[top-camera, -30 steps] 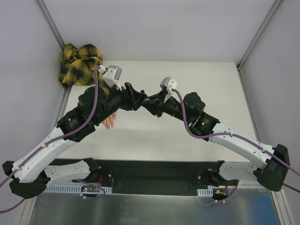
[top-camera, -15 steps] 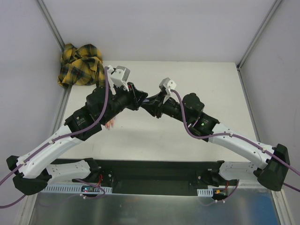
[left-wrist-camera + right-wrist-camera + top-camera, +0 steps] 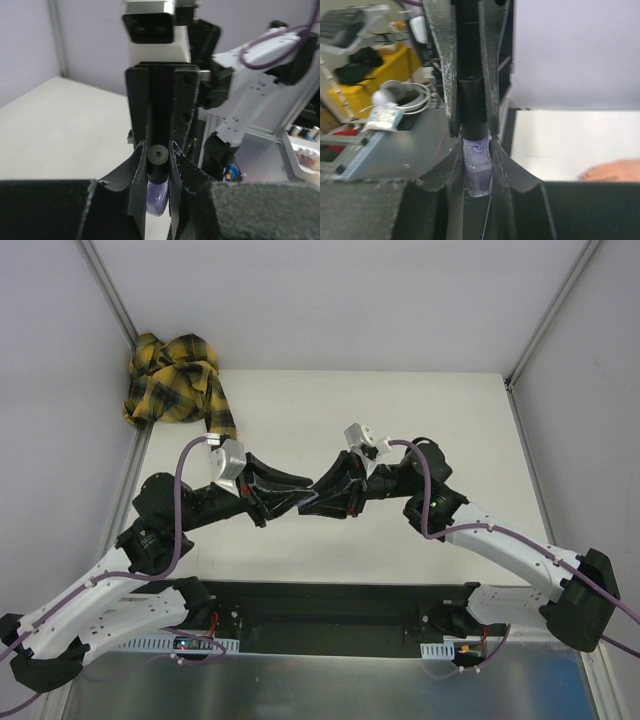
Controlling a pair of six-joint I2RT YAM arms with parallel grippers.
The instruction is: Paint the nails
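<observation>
fake hand [image 3: 615,171] lies apart, under left pincer gripping the bottle [image 3: 478,172] cap

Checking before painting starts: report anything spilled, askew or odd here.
Nothing spilled or damaged. The right gripper holds the purple bottle, the left gripper pinches its black cap. Only the plaid sleeve looks untidy, bunched at the far left corner of the table.

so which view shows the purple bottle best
Right wrist: the purple bottle sits centred, glass body clear below its black cap. Left wrist shows only a sliver under the cap; in the top view a bit of it shows between the fingertips.
</observation>
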